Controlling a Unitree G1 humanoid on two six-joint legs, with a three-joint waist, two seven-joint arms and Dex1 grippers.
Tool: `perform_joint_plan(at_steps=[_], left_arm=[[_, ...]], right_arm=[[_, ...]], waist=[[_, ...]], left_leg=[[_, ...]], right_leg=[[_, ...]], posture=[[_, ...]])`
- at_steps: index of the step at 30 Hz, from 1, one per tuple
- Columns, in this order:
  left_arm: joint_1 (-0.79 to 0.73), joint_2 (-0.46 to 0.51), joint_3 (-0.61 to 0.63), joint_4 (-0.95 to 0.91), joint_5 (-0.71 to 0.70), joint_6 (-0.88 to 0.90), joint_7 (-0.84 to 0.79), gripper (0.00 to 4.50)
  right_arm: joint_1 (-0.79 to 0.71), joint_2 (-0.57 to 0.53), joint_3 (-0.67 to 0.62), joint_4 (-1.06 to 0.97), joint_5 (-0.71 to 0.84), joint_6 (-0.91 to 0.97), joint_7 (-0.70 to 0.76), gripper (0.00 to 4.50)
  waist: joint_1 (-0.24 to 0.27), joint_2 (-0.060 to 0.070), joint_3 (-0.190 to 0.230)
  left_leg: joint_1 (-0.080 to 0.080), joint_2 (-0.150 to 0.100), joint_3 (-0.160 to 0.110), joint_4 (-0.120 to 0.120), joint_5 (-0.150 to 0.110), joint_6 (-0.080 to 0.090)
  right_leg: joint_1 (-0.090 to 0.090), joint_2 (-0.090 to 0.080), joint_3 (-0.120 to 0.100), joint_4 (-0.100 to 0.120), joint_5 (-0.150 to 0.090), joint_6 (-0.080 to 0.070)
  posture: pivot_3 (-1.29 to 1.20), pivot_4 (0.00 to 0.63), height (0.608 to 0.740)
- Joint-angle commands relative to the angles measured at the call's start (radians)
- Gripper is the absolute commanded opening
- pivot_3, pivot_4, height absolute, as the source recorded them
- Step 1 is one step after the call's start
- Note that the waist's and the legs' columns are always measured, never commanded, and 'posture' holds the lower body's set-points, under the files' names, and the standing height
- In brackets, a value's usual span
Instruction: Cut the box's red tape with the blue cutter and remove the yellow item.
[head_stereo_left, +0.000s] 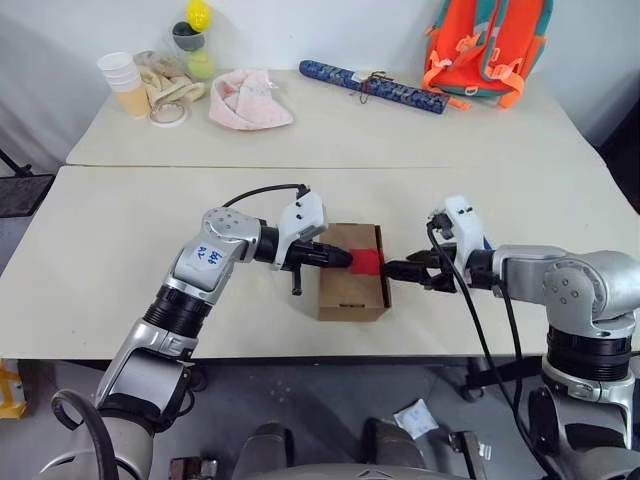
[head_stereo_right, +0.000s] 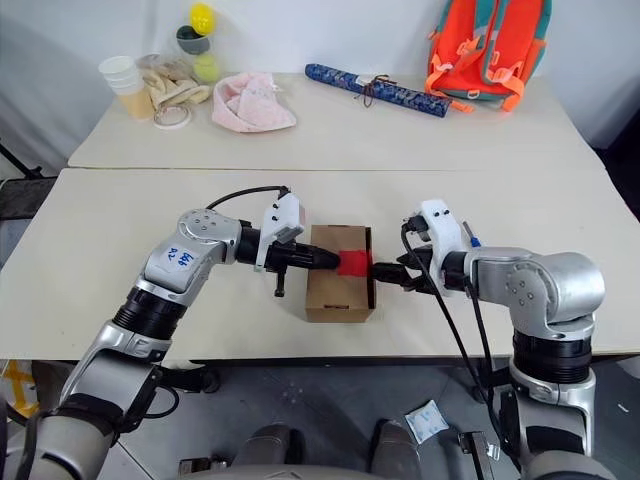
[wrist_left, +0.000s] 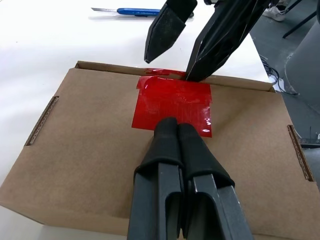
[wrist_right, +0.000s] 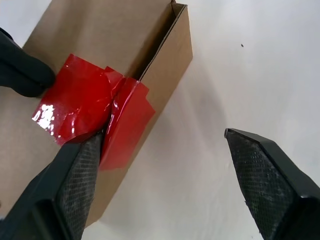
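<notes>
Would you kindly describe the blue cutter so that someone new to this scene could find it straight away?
Start at the near table and find the brown box with the red tape between the robot's two hands. The blue cutter lies flat on the tabletop just beyond the box, behind the right hand. It is slim, plain blue with a bare metal blade, unlike the long patterned roll on the far table.

Two pale beige tables (head_stereo_left: 120, 250) stand pushed together, a thin seam (head_stereo_left: 330, 166) running between them, well beyond the jaws. A white wall (head_stereo_left: 330, 25) rises behind the far table. Below the near edge lies grey floor (head_stereo_left: 330, 400), with a small white scrap (head_stereo_left: 416, 418), perhaps a packet, on it.
</notes>
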Motion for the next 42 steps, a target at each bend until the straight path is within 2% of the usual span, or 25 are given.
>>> perform_joint_plan(at_steps=[1, 8, 19, 22, 26, 32, 37, 42], left_arm=[[0.017, 0.002, -0.008, -0.008, 0.015, 0.011, 0.004, 0.00], [0.034, 0.013, -0.010, -0.024, 0.015, 0.021, 0.002, 0.00], [0.034, 0.020, -0.011, -0.024, 0.020, 0.024, -0.001, 0.00], [0.035, 0.023, -0.010, -0.027, 0.020, 0.027, -0.002, 0.00], [0.034, 0.026, -0.007, -0.023, 0.020, 0.022, -0.002, 0.00], [0.028, 0.025, -0.006, -0.012, 0.022, 0.012, -0.002, 0.00], [0.026, 0.021, -0.006, -0.005, 0.022, 0.003, -0.001, 0.00], [0.033, 0.016, -0.006, -0.014, 0.019, 0.005, 0.003, 0.00]], right_arm=[[0.025, -0.042, 0.020, 0.002, -0.013, -0.012, -0.006, 4.02], [0.026, -0.090, 0.088, 0.004, -0.046, -0.063, -0.015, 4.02], [0.115, -0.266, 0.419, -0.094, -0.247, -0.397, 0.034, 4.02], [0.138, -0.266, 0.416, -0.114, -0.265, -0.435, 0.034, 4.02], [0.124, -0.239, 0.239, -0.091, -0.159, -0.364, 0.085, 4.02], [0.010, -0.203, 0.012, 0.101, 0.051, -0.099, 0.194, 4.02], [-0.093, -0.202, -0.003, 0.303, 0.101, 0.002, 0.252, 4.02], [-0.135, -0.209, 0.093, 0.413, 0.083, -0.027, 0.283, 4.02]], waist=[[0.000, 0.000, 0.000], [-0.002, 0.000, 0.000], [-0.002, 0.000, 0.000], [-0.001, 0.000, 0.000], [0.000, 0.000, 0.000], [-0.001, 0.000, 0.000], [-0.002, 0.000, -0.001], [-0.003, 0.000, -0.001]], left_leg=[[0.000, 0.000, 0.000, 0.000, 0.000, 0.000], [0.000, 0.000, 0.000, 0.000, 0.000, 0.000], [0.001, 0.000, 0.000, 0.000, 0.000, 0.000], [0.001, 0.000, 0.000, 0.000, 0.000, 0.000], [0.001, 0.000, 0.000, 0.000, 0.000, 0.000], [0.001, 0.000, 0.000, 0.000, 0.000, 0.000], [0.001, 0.000, 0.000, 0.000, 0.000, 0.000], [0.001, 0.000, 0.000, 0.000, 0.000, 0.000]], right_leg=[[0.000, 0.000, 0.000, 0.000, 0.000, 0.000], [0.000, 0.000, 0.000, 0.000, 0.000, 0.000], [0.000, 0.000, 0.000, -0.001, 0.000, 0.000], [0.001, 0.000, 0.000, -0.001, 0.000, 0.000], [0.001, 0.000, 0.000, -0.001, 0.000, 0.000], [0.001, 0.000, 0.000, -0.001, 0.000, 0.000], [0.001, 0.000, 0.000, -0.001, 0.000, 0.000], [0.001, 0.000, 0.000, -0.001, 0.000, 0.000]], posture=[[0.00, 0.150, 0.740], [0.00, 0.150, 0.740], [0.00, 0.150, 0.740], [0.00, 0.150, 0.740], [0.00, 0.150, 0.740], [0.00, 0.150, 0.740], [0.00, 0.150, 0.740], [0.00, 0.150, 0.740]])
